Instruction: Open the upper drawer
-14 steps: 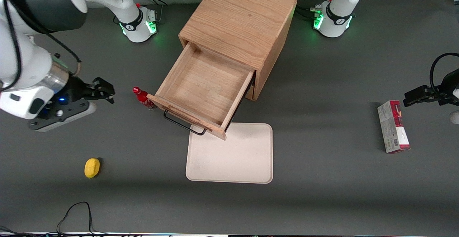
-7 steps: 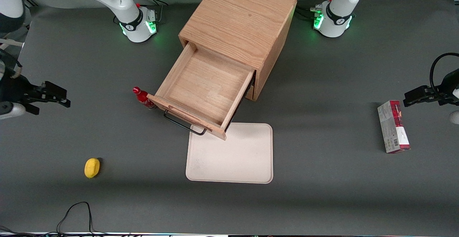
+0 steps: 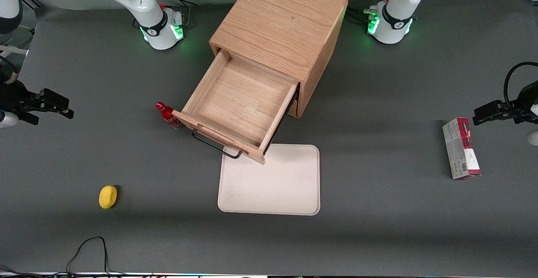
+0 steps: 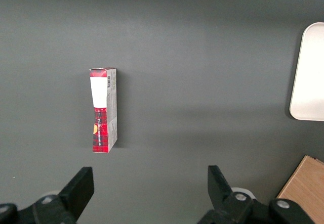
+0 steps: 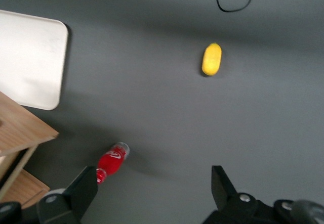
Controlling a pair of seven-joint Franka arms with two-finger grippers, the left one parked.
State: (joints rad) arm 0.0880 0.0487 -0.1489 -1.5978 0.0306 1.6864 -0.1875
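Since the earlier frames the gripper [image 3: 59, 107] has drawn back well away from the cabinet [image 3: 279, 30], toward the working arm's end of the tabletop [image 3: 378, 227]; its jaws stand apart and hold nothing. Nearest to the front camera, a cream tray [image 3: 269, 180] lies just in front of the cabinet. Above its edge, the upper drawer [image 3: 239, 101] is pulled out far, with its black handle [image 3: 214, 145] nearest the camera. A red bottle [image 3: 168, 115] stands just beside the drawer front.
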